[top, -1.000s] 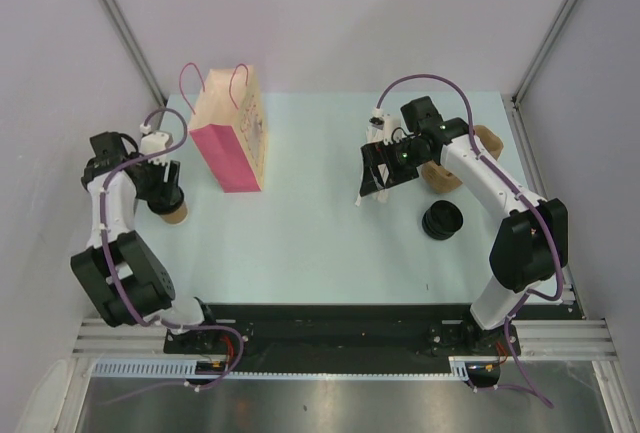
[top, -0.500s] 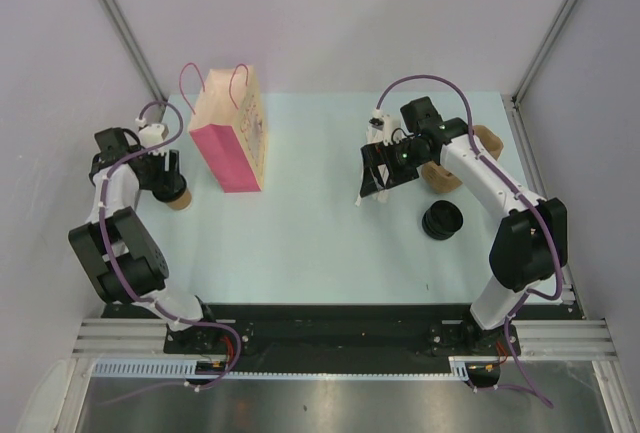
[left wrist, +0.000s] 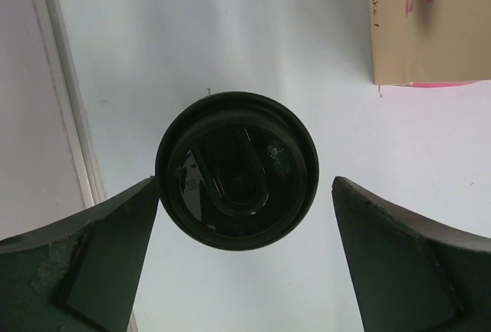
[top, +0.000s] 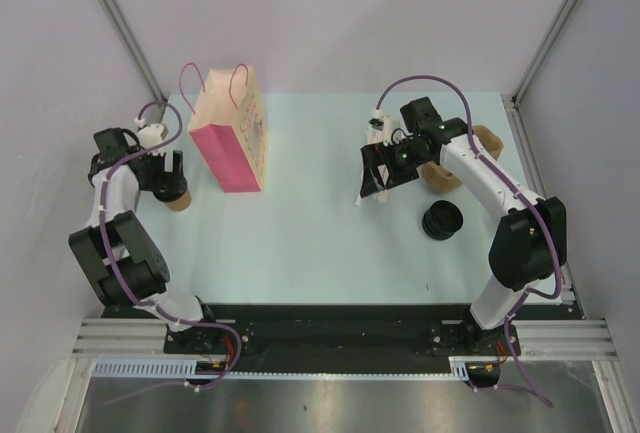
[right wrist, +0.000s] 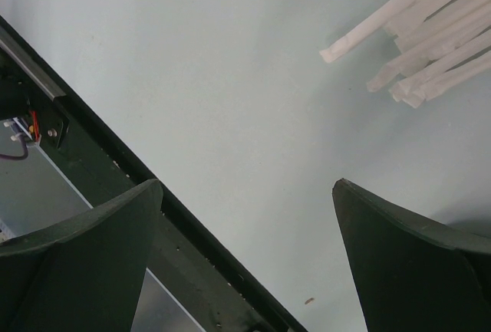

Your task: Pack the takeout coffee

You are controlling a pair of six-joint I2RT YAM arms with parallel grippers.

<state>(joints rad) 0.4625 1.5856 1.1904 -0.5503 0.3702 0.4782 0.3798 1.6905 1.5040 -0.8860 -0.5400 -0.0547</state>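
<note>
The takeout coffee (left wrist: 236, 186) is standing on the tabletop (top: 320, 243) near the pink bag (top: 232, 148), between the wide-open left jaws. The right jaws are gaping too, holding nothing. The cup is looking light and squashy, so squeeze its sides gently.

Wrist view: takeout coffee (left wrist: 236, 186) sides hidden below own top; paper bag (left wrist: 430, 25) cropped.

Takeout coffee (top: 177, 199): small brown paper cup wearing a round black lid (left wrist: 236, 169), with a raised oval and a small embossed mark showing on top. Standing upright on the pale counter (top: 320, 233), far left, close to the counter's left edge. Sitting left of and nearer than the pink-and-tan paper bag (top: 232, 138), apart from it. Resting between the spread fingers of the left tool (left wrist: 244, 190); clear gap on one side, contact on the other unclear.
</note>
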